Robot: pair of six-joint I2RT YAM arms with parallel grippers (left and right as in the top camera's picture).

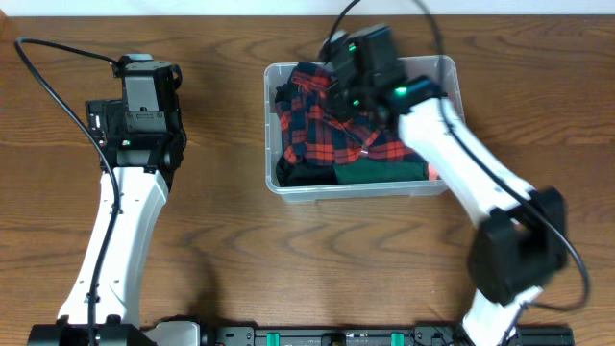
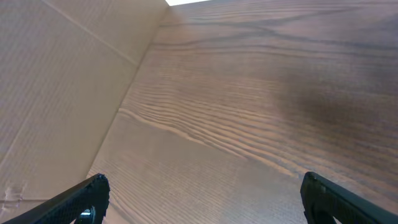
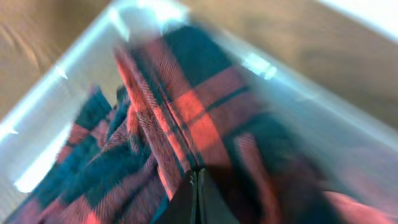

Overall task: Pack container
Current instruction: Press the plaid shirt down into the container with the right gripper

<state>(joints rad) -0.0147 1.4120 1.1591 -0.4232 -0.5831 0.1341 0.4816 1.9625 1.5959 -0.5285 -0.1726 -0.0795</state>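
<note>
The container (image 1: 357, 191), a clear plastic bin, sits at the back right of the wooden table. It holds a red and dark blue plaid shirt (image 1: 309, 117) bunched on its left side, over green cloth (image 1: 386, 174) and dark cloth. My right gripper (image 1: 352, 92) is over the bin's far middle. In the right wrist view its fingers (image 3: 198, 182) are pressed together at a fold of the plaid shirt (image 3: 186, 118), with the container's rim (image 3: 37, 102) behind; the view is blurred. My left gripper (image 1: 144, 65) is open and empty over bare table (image 2: 202, 193), far left of the bin.
A beige board (image 2: 56, 93) rises along the table's edge to the left of the left gripper. Black cables (image 1: 58, 96) run from both arms. The arm bases stand at the front edge (image 1: 327, 336).
</note>
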